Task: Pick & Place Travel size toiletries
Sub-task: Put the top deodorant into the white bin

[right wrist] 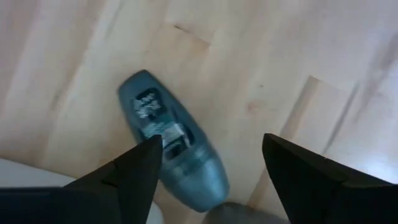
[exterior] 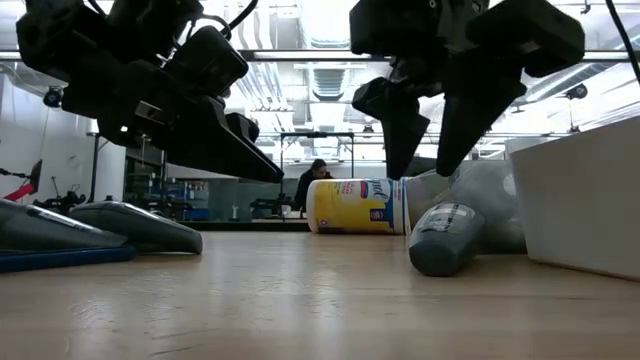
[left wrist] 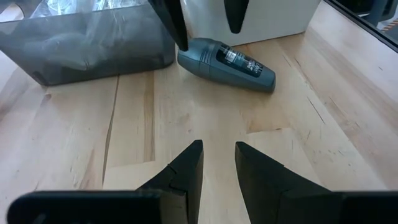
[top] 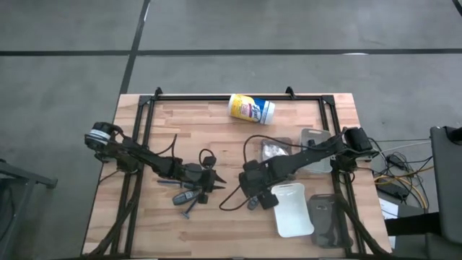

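Wooden table below, my right pincer hangs wide above a grey tube; next I judge: lower and close.

Bright overhead ceiling strips glare in the low view (arms silhouetted); right wrist view blurred.

Overhead, table-level, two wrist views — all share the grey tube.
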`<action>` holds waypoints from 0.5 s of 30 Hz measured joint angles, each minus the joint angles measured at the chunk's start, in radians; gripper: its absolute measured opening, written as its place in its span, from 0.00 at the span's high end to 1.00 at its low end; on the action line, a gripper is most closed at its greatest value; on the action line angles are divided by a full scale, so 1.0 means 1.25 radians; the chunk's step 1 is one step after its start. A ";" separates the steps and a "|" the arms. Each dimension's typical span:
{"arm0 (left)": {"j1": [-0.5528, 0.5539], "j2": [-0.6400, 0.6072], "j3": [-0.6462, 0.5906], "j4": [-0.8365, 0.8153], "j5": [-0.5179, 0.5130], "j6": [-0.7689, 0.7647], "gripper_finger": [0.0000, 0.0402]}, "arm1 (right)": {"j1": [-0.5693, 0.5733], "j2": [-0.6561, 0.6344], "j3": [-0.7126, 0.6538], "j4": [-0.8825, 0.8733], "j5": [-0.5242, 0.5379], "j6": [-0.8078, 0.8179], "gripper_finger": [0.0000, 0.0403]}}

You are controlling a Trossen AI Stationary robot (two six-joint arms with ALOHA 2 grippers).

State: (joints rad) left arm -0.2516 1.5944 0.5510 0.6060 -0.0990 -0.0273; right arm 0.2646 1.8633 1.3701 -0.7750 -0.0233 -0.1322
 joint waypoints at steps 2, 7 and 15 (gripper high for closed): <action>0.000 0.000 0.000 0.000 0.000 0.000 0.75 | 0.000 0.000 0.000 0.000 -0.027 0.002 0.30; 0.001 0.000 0.000 0.000 0.000 0.002 0.75 | 0.015 0.012 0.000 0.003 -0.047 0.028 0.26; 0.001 0.000 0.000 -0.001 -0.001 0.002 0.75 | 0.031 0.045 0.000 0.003 -0.052 0.044 0.22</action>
State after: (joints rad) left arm -0.2508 1.5944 0.5510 0.6049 -0.0998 -0.0242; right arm 0.3038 1.9201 1.3701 -0.7718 -0.0880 -0.0772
